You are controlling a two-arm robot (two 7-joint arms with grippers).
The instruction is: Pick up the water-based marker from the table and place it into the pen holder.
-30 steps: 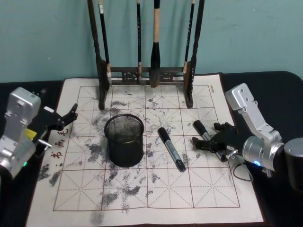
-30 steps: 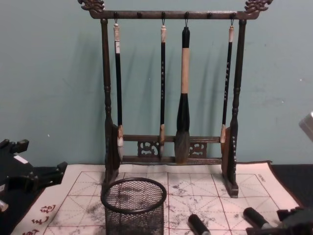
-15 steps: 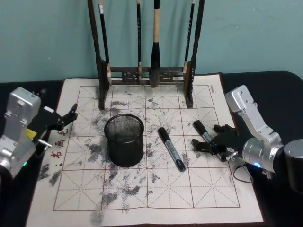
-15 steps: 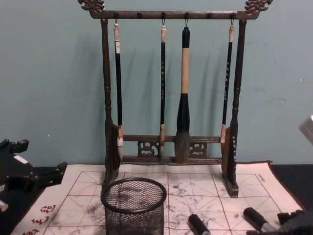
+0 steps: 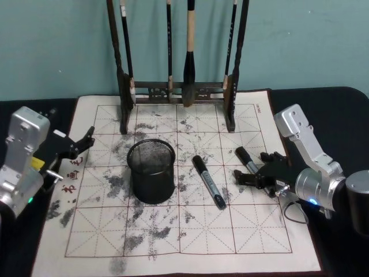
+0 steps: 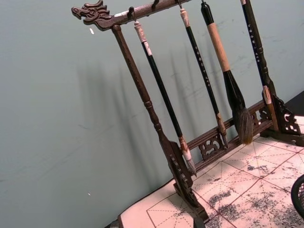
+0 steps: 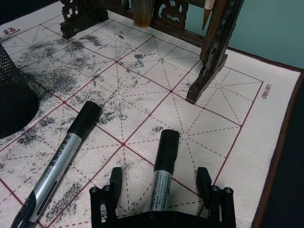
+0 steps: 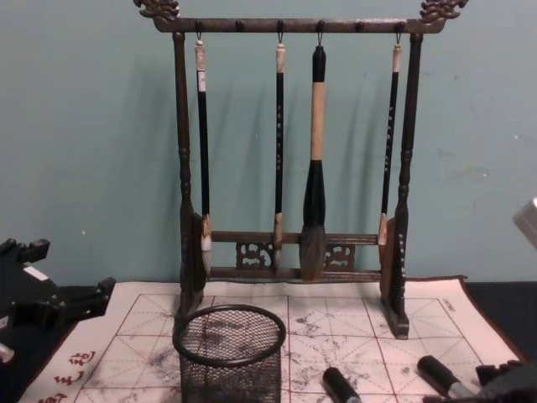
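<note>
— Where does the right pincer (image 5: 251, 165) stand?

— Low over the right part of the practice mat (image 5: 173, 231), its fingers (image 7: 115, 179) spread wide. They straddle the barrel of the marker (image 7: 164, 161), one on each side, and neither touches it.

— So the marker lies flat?

— Yes, flat on the mat, its black cap pointing away from the pincer toward the right foot of the brush rack (image 5: 179, 86).

— And beside it?

— A second marker (image 5: 209, 182) lies just to its left, also flat, between it and the pen holder (image 5: 151, 171).

— The holder itself?

— It stands upright near the middle of the mat, in front of the rack. From the head view nothing shows inside it.

— The other arm?

— The left pincer (image 5: 81, 144) hangs at the mat's left edge with its fingers apart and nothing between them, well away from both markers. The mat lies on a dark tabletop (image 5: 340, 109).
</note>
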